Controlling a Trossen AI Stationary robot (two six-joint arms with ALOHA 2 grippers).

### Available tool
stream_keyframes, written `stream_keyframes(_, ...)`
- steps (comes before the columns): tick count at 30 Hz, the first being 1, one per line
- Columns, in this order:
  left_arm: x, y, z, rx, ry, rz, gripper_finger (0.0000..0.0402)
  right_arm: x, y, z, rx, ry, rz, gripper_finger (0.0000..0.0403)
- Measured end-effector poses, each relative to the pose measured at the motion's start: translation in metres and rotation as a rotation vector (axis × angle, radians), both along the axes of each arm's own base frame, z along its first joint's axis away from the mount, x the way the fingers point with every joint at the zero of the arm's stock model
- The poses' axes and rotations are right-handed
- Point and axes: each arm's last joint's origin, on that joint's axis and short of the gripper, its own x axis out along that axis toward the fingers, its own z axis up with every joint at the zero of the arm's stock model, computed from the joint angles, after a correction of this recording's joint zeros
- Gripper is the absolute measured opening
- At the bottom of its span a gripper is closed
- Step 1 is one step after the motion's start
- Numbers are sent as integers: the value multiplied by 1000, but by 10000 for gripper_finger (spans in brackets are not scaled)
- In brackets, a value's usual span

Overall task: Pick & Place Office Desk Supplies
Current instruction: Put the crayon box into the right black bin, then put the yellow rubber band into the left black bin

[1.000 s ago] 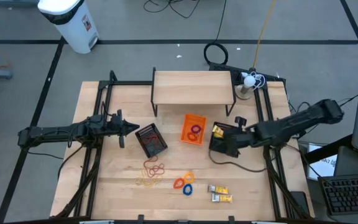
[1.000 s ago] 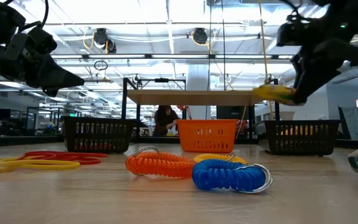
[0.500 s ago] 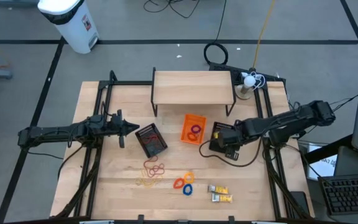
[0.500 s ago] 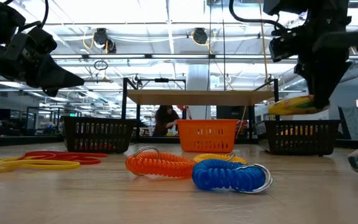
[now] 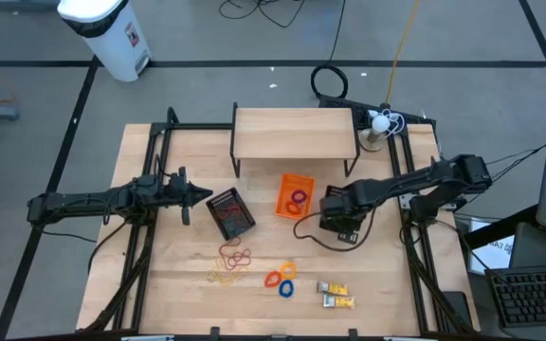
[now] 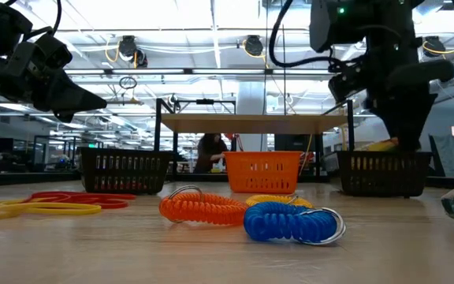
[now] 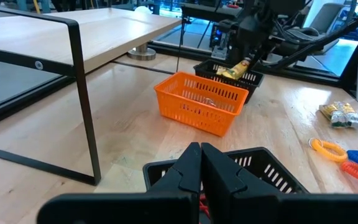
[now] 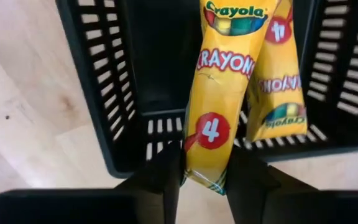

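Observation:
My right gripper (image 8: 207,167) is shut on a yellow crayon packet (image 8: 219,106) over the right black mesh bin (image 8: 98,74); it also shows in the high view (image 5: 335,205) and low view (image 6: 396,130). A second yellow packet (image 8: 283,81) lies inside that bin. My left gripper (image 7: 201,163) is shut on nothing and hovers at the left black mesh bin (image 5: 230,214). Loose on the table lie rubber bands (image 5: 233,258), coil rings (image 5: 281,277) and two packets (image 5: 335,295). The orange bin (image 5: 295,196) holds rings. My right gripper pinches the crayon packet between its two fingers (image 8: 166,171) near one end (image 8: 205,158). It comes from above, pointing down. The packet sticks out sideways from the fingers, about level with the black mesh bin's rim. Whether it touches the bin cannot be told.
A wooden shelf on black legs (image 5: 295,133) stands at the table's far side. Black frame rails (image 5: 150,170) run along both table sides. A cable (image 5: 306,232) of my right arm loops above the table beside the right bin. Bare wood lies along the near edge (image 5: 159,303).
My right gripper has carried the crayon packet down toward the right black bin while its wrist swung toward the table's left and the arm folded in. The packet, which hung well above the bin's rim, now sits at rim height. The left arm stayed still.

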Motion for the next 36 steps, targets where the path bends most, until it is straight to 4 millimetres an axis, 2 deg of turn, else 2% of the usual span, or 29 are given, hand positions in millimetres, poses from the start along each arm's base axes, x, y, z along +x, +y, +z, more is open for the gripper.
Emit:
stream_keyframes(5, 0, 0, 0, 0, 0, 0, 10, 0, -1, 1, -1, -5, 26, 148)
stream_keyframes(11, 0, 0, 0, 0, 0, 0, 10, -2, -2, 20, -6, -86, 35, 208)
stream_keyframes(14, 0, 0, 0, -3, -1, 0, 10, -9, -5, 37, -132, -193, 59, 221)
stream_keyframes(17, 0, 0, 0, -6, -1, 1, 10, -18, -5, 61, -257, -418, 122, 220)
stream_keyframes(21, 0, 0, 0, -5, -1, 0, 10, -33, -2, 90, -189, -886, 243, 187)
stream_keyframes(25, 0, 0, 0, 35, 6, -8, 10, -67, -11, 100, -214, -1191, 262, 125)
stream_keyframes(28, 0, 0, 0, 45, 8, -10, 10, -91, -20, 95, -227, -1363, 218, 70)
stream_keyframes(31, 0, 0, 0, 47, 8, -10, 10, -106, -27, 82, -178, -1487, 220, 16)
stream_keyframes(36, 0, 0, 0, 40, 7, -2, 10, -118, -36, 60, -150, -1522, 157, 13)
